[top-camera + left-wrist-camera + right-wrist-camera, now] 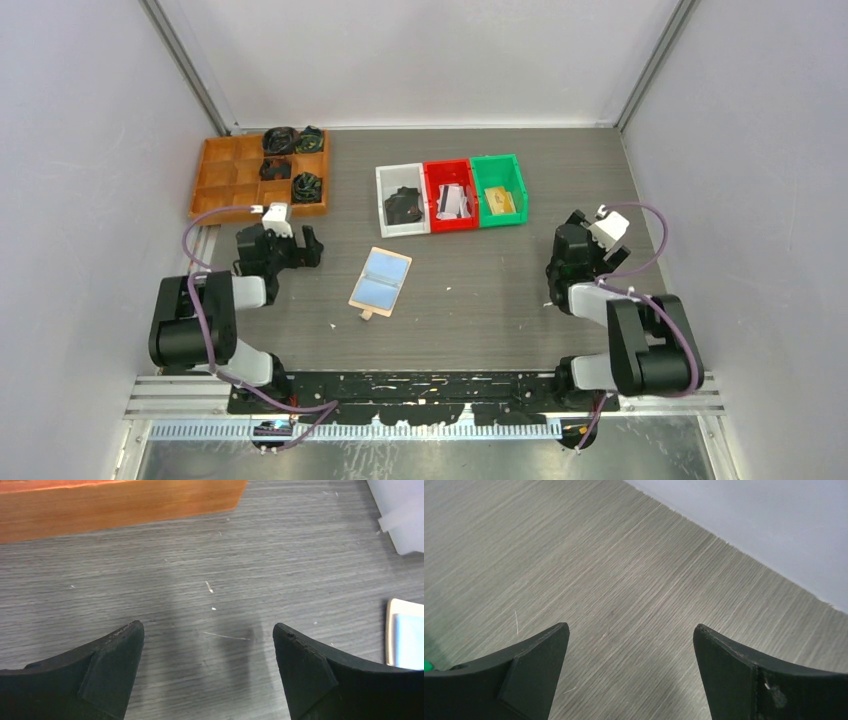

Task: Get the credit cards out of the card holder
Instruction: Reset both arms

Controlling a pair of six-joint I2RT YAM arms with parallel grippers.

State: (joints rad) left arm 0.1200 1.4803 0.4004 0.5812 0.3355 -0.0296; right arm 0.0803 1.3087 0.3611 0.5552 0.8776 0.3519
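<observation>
The card holder (380, 281) lies unfolded on the grey table between the arms, tan-edged with pale blue inner pockets and a small tab at its near end. Its edge also shows at the right of the left wrist view (406, 635). No credit cards show sticking out of its pockets. White and dark card-like pieces (452, 200) lie in the red bin. My left gripper (280, 245) (208, 630) is open over bare table, left of the holder. On the right side of the table my right gripper (572, 250) (631, 630) is open too, with nothing between its fingers.
A wooden compartment tray (225, 180) (115, 505) with black lumps sits at the back left. White (385, 205), red (432, 175) and green (515, 180) bins stand in a row at the back centre. Walls close in on three sides.
</observation>
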